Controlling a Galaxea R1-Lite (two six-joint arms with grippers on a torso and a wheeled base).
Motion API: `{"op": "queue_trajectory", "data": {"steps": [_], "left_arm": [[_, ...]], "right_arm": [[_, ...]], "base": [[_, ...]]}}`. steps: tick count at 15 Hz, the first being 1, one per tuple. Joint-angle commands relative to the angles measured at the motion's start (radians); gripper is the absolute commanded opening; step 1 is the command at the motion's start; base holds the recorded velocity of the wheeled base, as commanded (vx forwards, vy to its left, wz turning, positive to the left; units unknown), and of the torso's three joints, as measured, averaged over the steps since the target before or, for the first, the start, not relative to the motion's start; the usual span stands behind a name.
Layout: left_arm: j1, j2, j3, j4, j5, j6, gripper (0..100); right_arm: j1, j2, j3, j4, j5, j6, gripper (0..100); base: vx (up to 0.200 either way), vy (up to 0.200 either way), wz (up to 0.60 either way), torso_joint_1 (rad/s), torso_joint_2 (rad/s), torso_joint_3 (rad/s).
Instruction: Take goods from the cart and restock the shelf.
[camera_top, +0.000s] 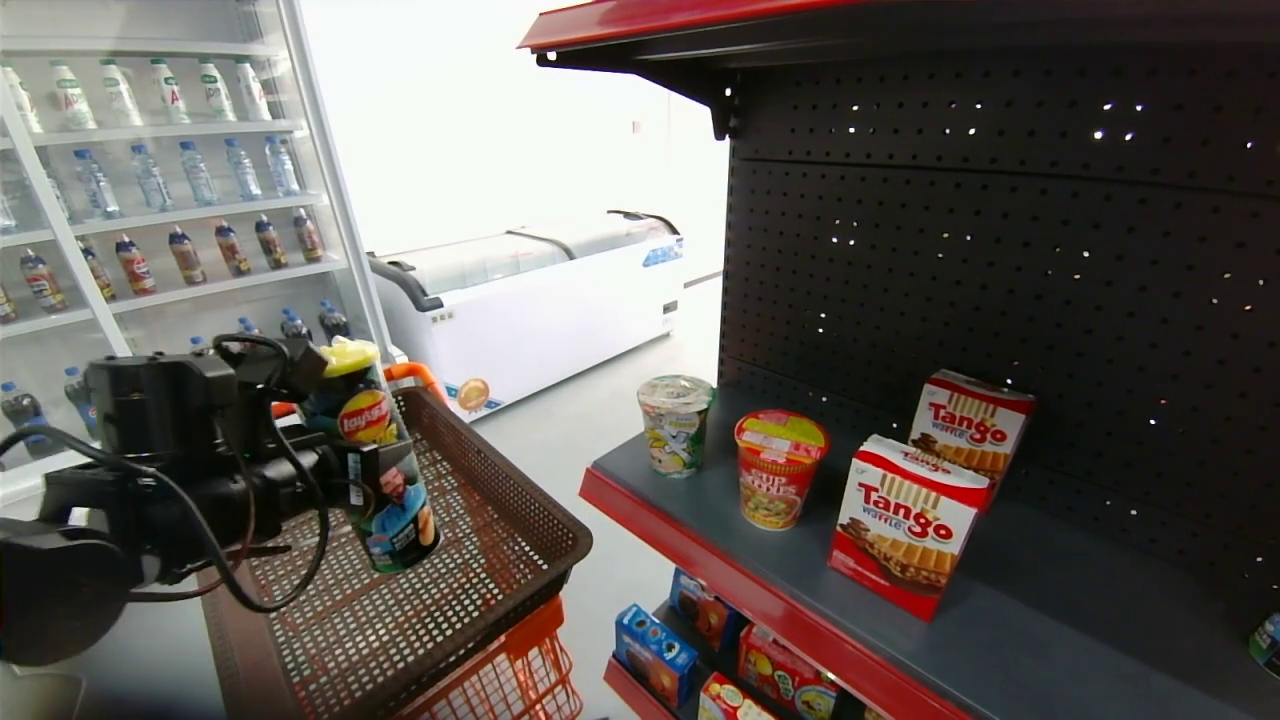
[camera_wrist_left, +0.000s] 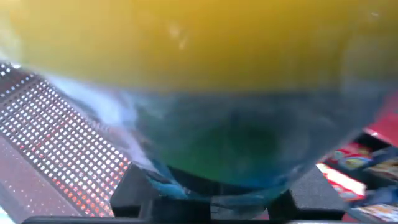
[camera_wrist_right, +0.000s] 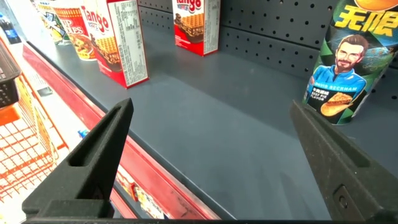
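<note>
A tall chips can (camera_top: 385, 470) is clamped upright in the left end effector (camera_top: 345, 468), held above the brown cart basket (camera_top: 520, 520) and well apart from the shelf (camera_top: 1050, 620). In the left wrist view the chips can (camera_wrist_left: 205, 93) is seen pressed close against the camera. Open floor lies between the basket rim and the shelf's red front edge (camera_top: 700, 560).

Near that edge stand a pale noodle cup (camera_top: 676, 424), a red noodle cup (camera_top: 780, 468) and a front wafer box (camera_top: 905, 525), with a rear wafer box (camera_top: 970, 425) behind. Past the boxes the shelf is bare as far as a second chips can (camera_wrist_right: 345, 62). The right end effector (camera_wrist_right: 211, 143) hangs over that bare stretch, its fingers wide apart.
</note>
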Motion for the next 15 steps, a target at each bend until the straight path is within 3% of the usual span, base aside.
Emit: {"op": "queue_trajectory", "data": {"steps": [1, 2, 3, 4, 6, 7, 8, 12, 14, 15], "left_arm": [[-0.041, -0.300, 0.104, 0.061, -0.022, -0.030, 0], [-0.042, -0.352, 0.109, 0.079, -0.031, -0.033, 0], [-0.044, -0.449, 0.107, 0.197, -0.062, -0.031, 0], [-0.050, -0.486, 0.103, 0.234, -0.069, -0.031, 0], [-0.073, -0.496, 0.097, 0.230, -0.101, -0.030, 0], [-0.091, -0.498, 0.103, 0.202, -0.229, -0.025, 0], [-0.094, -0.498, 0.103, 0.208, -0.250, -0.025, 0], [-0.196, -0.476, 0.106, 0.202, -0.287, -0.024, 0], [-0.274, -0.472, 0.075, 0.210, -0.385, -0.028, 0], [-0.277, -0.458, 0.070, 0.202, -0.419, -0.027, 0]], "right_arm": [[0.000, 0.002, 0.000, 0.000, 0.000, 0.000, 100], [0.000, 0.002, 0.000, 0.000, 0.000, 0.000, 100], [0.000, 0.002, 0.000, 0.000, 0.000, 0.000, 100], [0.000, 0.002, 0.000, 0.000, 0.000, 0.000, 100], [0.000, 0.002, 0.000, 0.000, 0.000, 0.000, 100], [0.000, 0.002, 0.000, 0.000, 0.000, 0.000, 100], [0.000, 0.002, 0.000, 0.000, 0.000, 0.000, 100], [0.000, 0.002, 0.000, 0.000, 0.000, 0.000, 100], [0.000, 0.002, 0.000, 0.000, 0.000, 0.000, 100], [0.000, 0.002, 0.000, 0.000, 0.000, 0.000, 100]], "base": [[0.000, 0.000, 0.00, 0.000, 0.00, 0.000], [0.000, 0.000, 0.00, 0.000, 0.00, 0.000], [0.000, 0.000, 0.00, 0.000, 0.00, 0.000], [0.000, 0.000, 0.00, 0.000, 0.00, 0.000], [0.000, 0.000, 0.00, 0.000, 0.00, 0.000], [0.000, 0.000, 0.00, 0.000, 0.00, 0.000], [0.000, 0.000, 0.00, 0.000, 0.00, 0.000], [0.000, 0.000, 0.00, 0.000, 0.00, 0.000], [0.000, 0.000, 0.00, 0.000, 0.00, 0.000], [0.000, 0.000, 0.00, 0.000, 0.00, 0.000]]}}
